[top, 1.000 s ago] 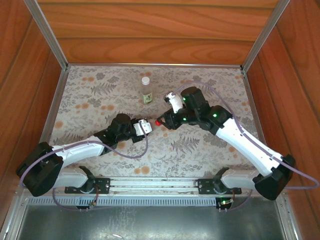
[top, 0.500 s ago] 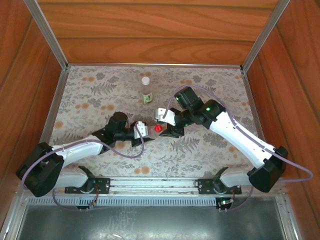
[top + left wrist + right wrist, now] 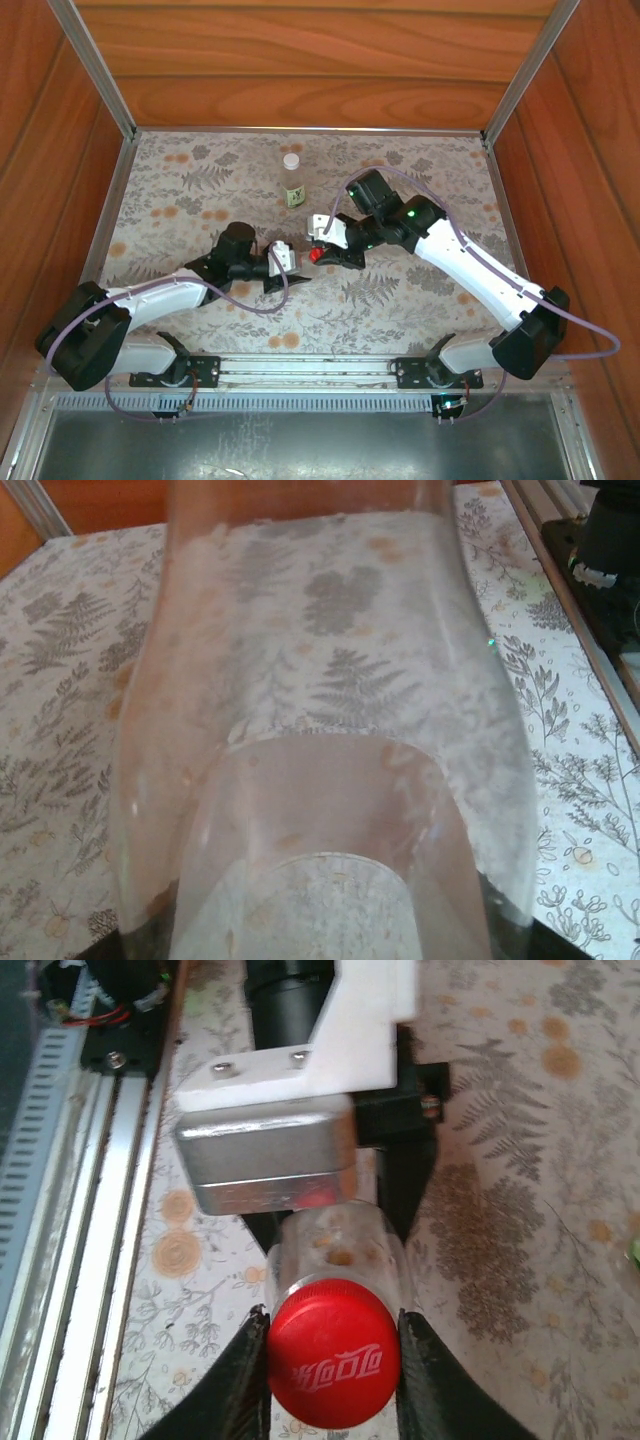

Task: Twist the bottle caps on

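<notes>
My left gripper [image 3: 284, 262] is shut on the short clear bottle [image 3: 320, 730], holding it on its side with the neck pointing right. In the left wrist view the bottle body sits right against the lens. My right gripper [image 3: 322, 253] meets it from the right, shut on the red cap [image 3: 333, 1368]. In the right wrist view the black fingers [image 3: 245, 1380] clamp the cap on both sides, and the cap sits on the bottle's neck [image 3: 335, 1245]. The green-yellow labelled bottle [image 3: 292, 184] stands upright further back with the white cap [image 3: 291, 160] on top.
The floral table cover [image 3: 180, 190] is enclosed by wooden walls at the back [image 3: 320, 90] and both sides. A metal rail [image 3: 320, 372] runs along the near edge by the arm bases. Open table lies left and right of the arms.
The right wrist has swung round and moved slightly toward the near edge, bringing the red cap against the bottle's mouth. The left gripper with the bottle shifted a little toward the near edge.
</notes>
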Tool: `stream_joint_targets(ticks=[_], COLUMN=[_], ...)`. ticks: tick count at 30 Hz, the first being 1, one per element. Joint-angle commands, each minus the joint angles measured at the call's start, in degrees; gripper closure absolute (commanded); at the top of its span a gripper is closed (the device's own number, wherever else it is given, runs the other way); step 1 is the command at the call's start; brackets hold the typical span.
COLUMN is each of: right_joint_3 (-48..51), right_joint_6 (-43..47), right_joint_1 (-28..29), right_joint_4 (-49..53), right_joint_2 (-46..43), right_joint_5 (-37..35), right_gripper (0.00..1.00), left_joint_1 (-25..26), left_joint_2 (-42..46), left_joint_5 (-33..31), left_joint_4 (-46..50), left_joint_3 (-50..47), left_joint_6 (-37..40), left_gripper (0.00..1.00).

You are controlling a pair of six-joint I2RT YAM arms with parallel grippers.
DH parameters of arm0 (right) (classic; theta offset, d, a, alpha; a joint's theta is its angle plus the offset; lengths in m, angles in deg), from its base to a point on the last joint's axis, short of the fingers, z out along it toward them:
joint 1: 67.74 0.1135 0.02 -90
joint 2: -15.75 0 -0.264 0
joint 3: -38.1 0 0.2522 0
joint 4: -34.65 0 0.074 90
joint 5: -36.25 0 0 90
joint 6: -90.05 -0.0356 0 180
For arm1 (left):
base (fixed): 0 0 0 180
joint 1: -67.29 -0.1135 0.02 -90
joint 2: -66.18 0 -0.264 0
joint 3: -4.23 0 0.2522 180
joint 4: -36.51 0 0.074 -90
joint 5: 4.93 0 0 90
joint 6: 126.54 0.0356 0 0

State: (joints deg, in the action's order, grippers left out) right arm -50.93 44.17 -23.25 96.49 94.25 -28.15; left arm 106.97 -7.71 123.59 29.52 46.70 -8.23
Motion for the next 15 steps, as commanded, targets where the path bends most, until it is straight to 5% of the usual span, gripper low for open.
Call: stream_joint_targets(ticks=[1,5,12,14,15], right_joint_3=[-1.3,-1.1,2.8,5.1,6.4], right_joint_6=[-3.4,-13.2,-48.9,-53.9,-53.5], right_joint_1=[0.2,0.2,0.4,0.4,0.4], right_joint_4=[1.2,-1.2,-14.0,-17.8,-19.7], right_joint_2=[1.4,0.8,0.9,-0.6,-2.1], right_joint_5=[3.0,0.2,-4.5,-6.3,-7.6], right_gripper=[0.88,0.96,0.99,0.89,0.76], left_joint_1=[-0.1,0.0,2.9,2.8,2.2], left_joint_2=[-0.5,0.7,1.3,1.6,1.9], left_joint_5=[0.0,-6.5,-27.1,-26.7,-25.5], left_joint_4=[2.8,2.7,2.0,1.6,1.3], left_joint_3=[0.4,0.4,2.0,1.7,1.4], left_joint_6=[0.9,0.8,2.5,2.2,1.2], left_gripper=[0.54,0.54,0.54,0.54,0.54])
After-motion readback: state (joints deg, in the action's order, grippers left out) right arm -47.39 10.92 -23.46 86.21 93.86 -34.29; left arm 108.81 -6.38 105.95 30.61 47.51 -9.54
